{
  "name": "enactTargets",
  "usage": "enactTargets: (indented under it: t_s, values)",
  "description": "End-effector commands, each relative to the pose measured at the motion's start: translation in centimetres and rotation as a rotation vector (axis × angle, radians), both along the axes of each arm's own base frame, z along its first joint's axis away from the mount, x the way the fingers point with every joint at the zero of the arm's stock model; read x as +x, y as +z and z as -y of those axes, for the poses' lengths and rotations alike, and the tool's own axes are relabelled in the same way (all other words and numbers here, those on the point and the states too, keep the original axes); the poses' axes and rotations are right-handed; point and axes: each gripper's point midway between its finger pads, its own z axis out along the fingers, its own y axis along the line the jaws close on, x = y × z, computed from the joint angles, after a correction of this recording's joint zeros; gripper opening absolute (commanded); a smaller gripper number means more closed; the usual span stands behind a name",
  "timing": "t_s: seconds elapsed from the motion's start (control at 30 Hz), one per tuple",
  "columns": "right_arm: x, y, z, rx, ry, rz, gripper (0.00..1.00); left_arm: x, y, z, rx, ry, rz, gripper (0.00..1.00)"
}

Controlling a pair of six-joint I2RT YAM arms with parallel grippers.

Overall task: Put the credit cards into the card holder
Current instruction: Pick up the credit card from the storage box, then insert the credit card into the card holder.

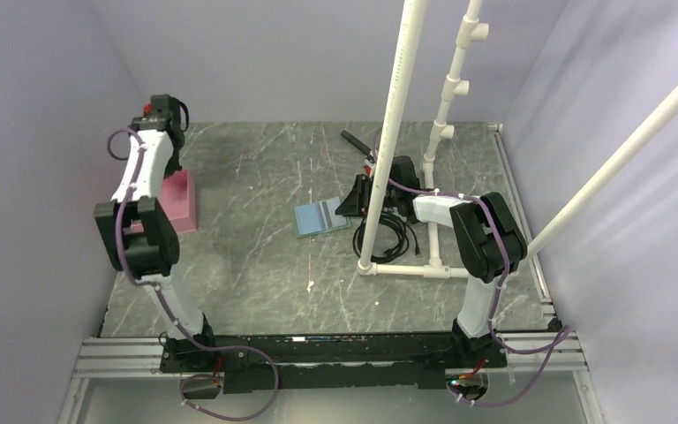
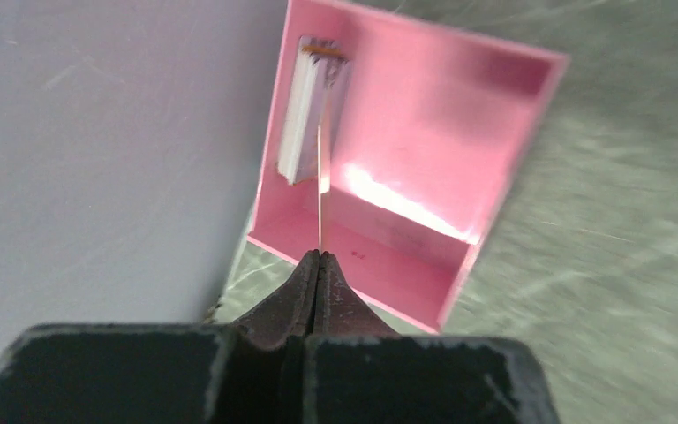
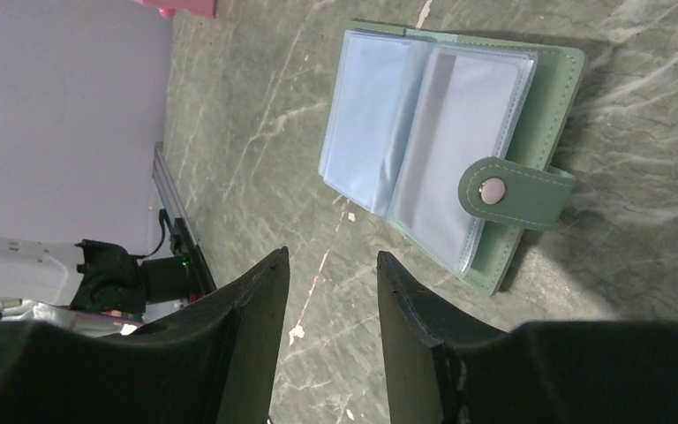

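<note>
Soft, even light covers the desk [image 1: 256,265]. The left wrist view is blurred, with white glare on the floor of the pink tray [image 2: 459,97]. The right wrist view is sharp, shadows faint.

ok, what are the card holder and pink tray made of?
Card holder: likely matte green faux leather, stitched edges, metal-looking snap; glossy clear plastic sleeves inside. Pink tray: probably smooth moulded plastic, going by the glare on its floor.
</note>
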Motion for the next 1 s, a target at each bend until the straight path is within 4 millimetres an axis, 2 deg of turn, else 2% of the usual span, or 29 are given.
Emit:
enactTargets:
  t_s: [0.0, 0.03, 0.23, 0.27, 0.3, 0.37, 0.43, 0.57, 0.63, 0.7, 0.97]
  values:
    - [1.5, 0.8, 0.2, -0.051, -0.026, 0.075, 0.44, 0.8, 9.2, 4.3, -0.218, -0.073, 0.347, 0.00]
    - [1.6, 0.8, 0.5, -0.069, -0.035, 0.074, 0.44, 1.1, 10.1, 6.8, -0.341, -0.138, 0.413, 0.00]
    - [1.8, 1.6, 1.0, -0.093, -0.059, 0.096, 0.45, 1.8, 15.0, 18.8, -0.923, -0.494, 0.677, 0.00]
    - [1.8, 1.9, 1.0, -0.084, -0.057, 0.097, 0.46, 1.8, 15.2, 20.5, -1.020, -0.536, 0.699, 0.00]
    - [1.8, 2.2, 1.0, -0.071, -0.055, 0.094, 0.46, 1.3, 14.4, 22.1, -1.127, -0.554, 0.695, 0.00]
    - [1.5, 2.7, 0.8, -0.030, -0.034, 0.079, 0.46, 0.9, 14.1, 24.6, -1.271, -0.605, 0.727, 0.00]
    - [1.3, 3.2, 1.0, 0.005, -0.036, 0.068, 0.47, 0.4, 13.2, 26.9, -1.366, -0.649, 0.716, 0.00]
    - [0.9, 4.0, 1.6, 0.070, -0.053, 0.050, 0.50, -0.9, 10.2, 32.2, -1.512, -0.699, 0.677, 0.00]
    - [1.0, 3.8, 1.9, 0.060, -0.064, 0.041, 0.51, -1.5, 8.5, 33.9, -1.571, -0.700, 0.641, 0.00]
    - [0.9, 3.5, 1.9, 0.049, -0.042, 0.038, 0.51, -2.0, 6.6, 34.7, -1.610, -0.685, 0.601, 0.00]
    - [1.0, 2.3, 0.5, 0.021, 0.087, 0.060, 0.45, -3.2, -1.0, 35.8, -1.685, -0.589, 0.359, 0.00]
